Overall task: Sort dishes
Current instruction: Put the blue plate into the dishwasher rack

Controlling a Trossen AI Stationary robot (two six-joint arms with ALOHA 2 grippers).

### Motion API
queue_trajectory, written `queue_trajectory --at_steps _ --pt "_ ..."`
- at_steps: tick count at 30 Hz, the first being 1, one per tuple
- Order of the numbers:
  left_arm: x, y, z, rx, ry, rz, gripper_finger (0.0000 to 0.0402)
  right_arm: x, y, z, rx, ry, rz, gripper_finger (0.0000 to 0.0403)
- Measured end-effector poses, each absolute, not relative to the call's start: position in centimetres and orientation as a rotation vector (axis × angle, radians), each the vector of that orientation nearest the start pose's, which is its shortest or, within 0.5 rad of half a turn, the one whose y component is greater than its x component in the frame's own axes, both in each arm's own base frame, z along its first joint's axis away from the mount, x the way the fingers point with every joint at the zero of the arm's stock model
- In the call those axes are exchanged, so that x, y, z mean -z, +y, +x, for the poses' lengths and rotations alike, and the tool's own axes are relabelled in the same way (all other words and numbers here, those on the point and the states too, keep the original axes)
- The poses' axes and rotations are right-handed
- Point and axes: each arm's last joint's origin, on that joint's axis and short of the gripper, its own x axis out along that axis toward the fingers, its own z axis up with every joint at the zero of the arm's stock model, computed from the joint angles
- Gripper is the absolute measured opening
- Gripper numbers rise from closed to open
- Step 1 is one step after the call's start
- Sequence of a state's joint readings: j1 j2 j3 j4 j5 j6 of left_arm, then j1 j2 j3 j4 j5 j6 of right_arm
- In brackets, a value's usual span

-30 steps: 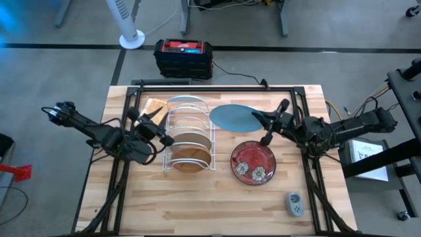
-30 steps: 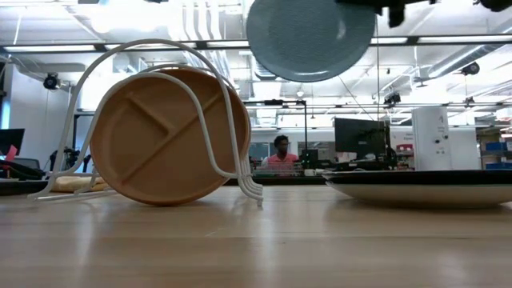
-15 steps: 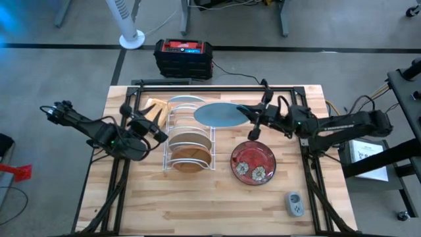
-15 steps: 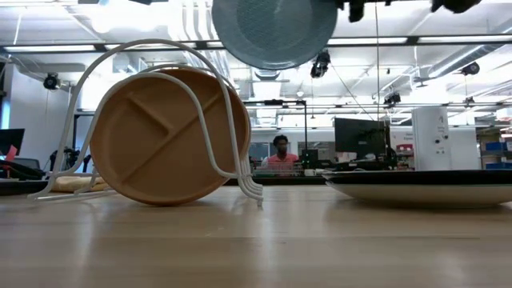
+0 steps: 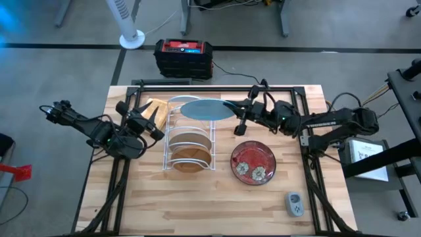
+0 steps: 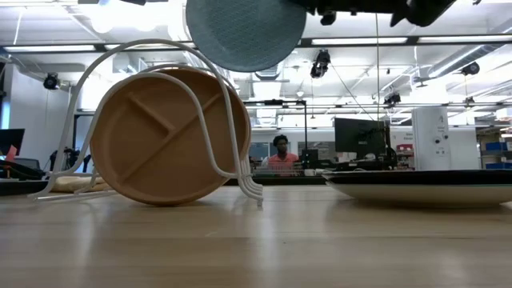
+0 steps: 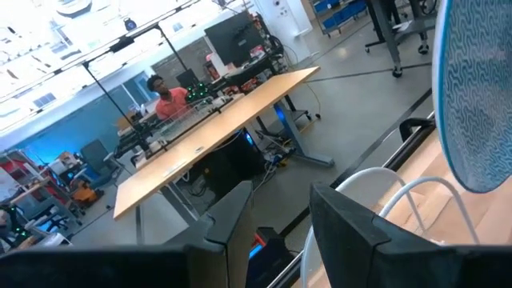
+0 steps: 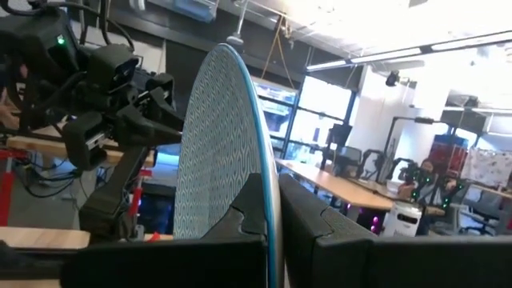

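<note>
The light blue plate (image 5: pixel 199 109) has moved left over the white rack (image 5: pixel 189 135), right gripper (image 5: pixel 231 105) fingers clamped on its rim, clear above the wooden plate (image 6: pixel 160 136); left gripper (image 5: pixel 152 118) half-open, empty.

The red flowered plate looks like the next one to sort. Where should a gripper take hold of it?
By the rim. The red flowered plate lies flat, face up on the table, so only its raised edge offers a pinch. Coming from above at its right side probably suits best, away from the wire rack.

Wooden table (image 5: pixel 197 197) bears rack (image 5: pixel 189 135), red plate (image 5: pixel 253 161).
</note>
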State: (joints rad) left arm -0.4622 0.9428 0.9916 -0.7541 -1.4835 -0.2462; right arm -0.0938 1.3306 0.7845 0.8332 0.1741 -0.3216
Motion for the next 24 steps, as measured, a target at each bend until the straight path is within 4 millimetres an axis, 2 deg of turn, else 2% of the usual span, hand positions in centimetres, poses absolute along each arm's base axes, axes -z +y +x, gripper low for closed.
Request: queue_trajectory --at_steps 9,24 --pt "-34.3 -4.3 15.2 -1.030 0.300 0.425 0.0115 -29.8 -3.9 31.4 0.325 -0.211 -0.340 0.0000" --pt "-34.1 -4.3 15.1 -1.030 0.309 0.438 0.0115 -27.4 -4.8 33.3 0.329 -0.153 -0.300 0.0000"
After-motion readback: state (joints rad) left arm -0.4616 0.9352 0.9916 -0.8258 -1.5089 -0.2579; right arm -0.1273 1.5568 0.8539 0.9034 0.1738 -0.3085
